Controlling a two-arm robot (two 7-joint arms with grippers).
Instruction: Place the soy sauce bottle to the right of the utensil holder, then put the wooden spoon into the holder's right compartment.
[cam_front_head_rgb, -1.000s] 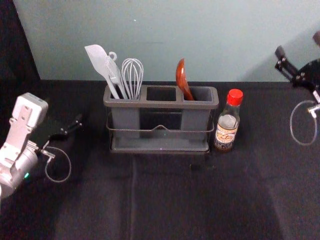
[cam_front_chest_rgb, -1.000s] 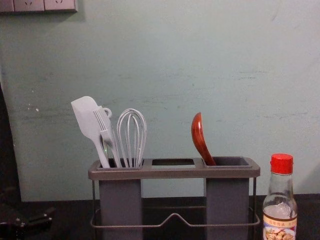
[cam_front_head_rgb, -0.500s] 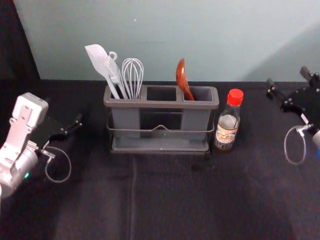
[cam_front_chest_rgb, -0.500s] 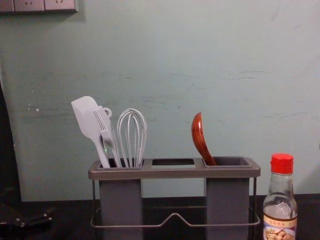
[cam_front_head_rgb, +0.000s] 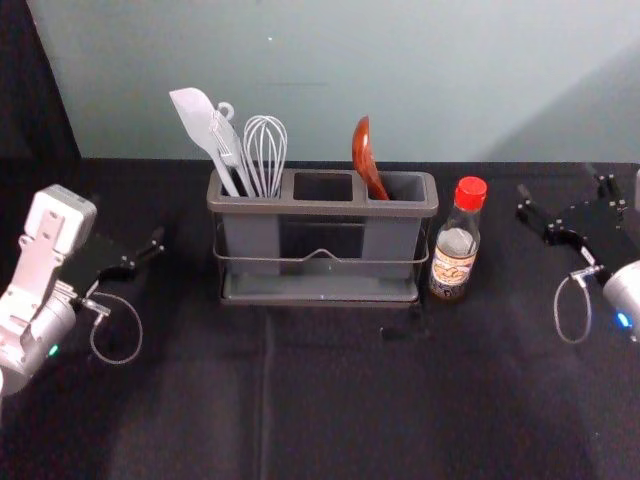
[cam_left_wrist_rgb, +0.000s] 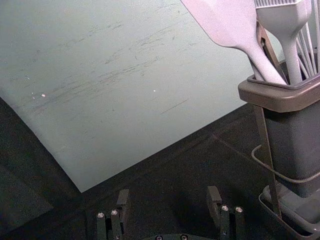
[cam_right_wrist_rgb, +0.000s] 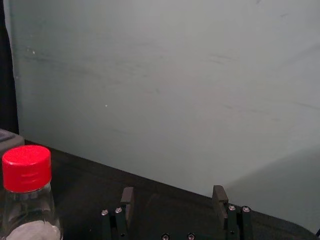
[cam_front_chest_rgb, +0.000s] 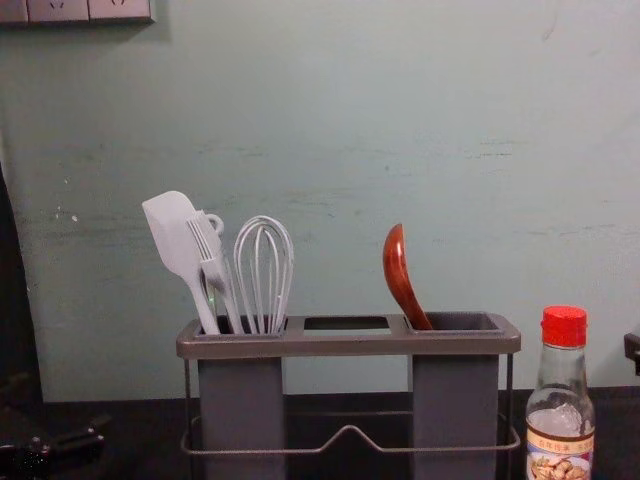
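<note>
In the head view, the soy sauce bottle (cam_front_head_rgb: 455, 240) stands upright just right of the grey utensil holder (cam_front_head_rgb: 318, 209). The red-brown wooden spoon (cam_front_head_rgb: 366, 160) leans in the holder's right compartment, its lower end hidden inside. My right gripper (cam_front_head_rgb: 563, 190) is right of the bottle, apart from it; in the right wrist view this gripper (cam_right_wrist_rgb: 174, 192) is open and empty, with the bottle's red cap (cam_right_wrist_rgb: 27, 168) off to one side. My left gripper (cam_front_head_rgb: 127, 225) hangs left of the holder; in the left wrist view the same gripper (cam_left_wrist_rgb: 169, 196) is open and empty.
A white spatula (cam_front_head_rgb: 203, 125), a brush and a whisk (cam_front_head_rgb: 265, 150) stand in the holder's left compartment. Behind the dark-covered table (cam_front_head_rgb: 330, 400) rises a pale green wall (cam_front_head_rgb: 400, 70). A dark curtain (cam_front_head_rgb: 35, 90) hangs at the far left.
My right gripper has come inward to the left and nearer the front in the head view, and its edge now shows at the chest view's right side. Left gripper, bottle and spoon are unmoved.
</note>
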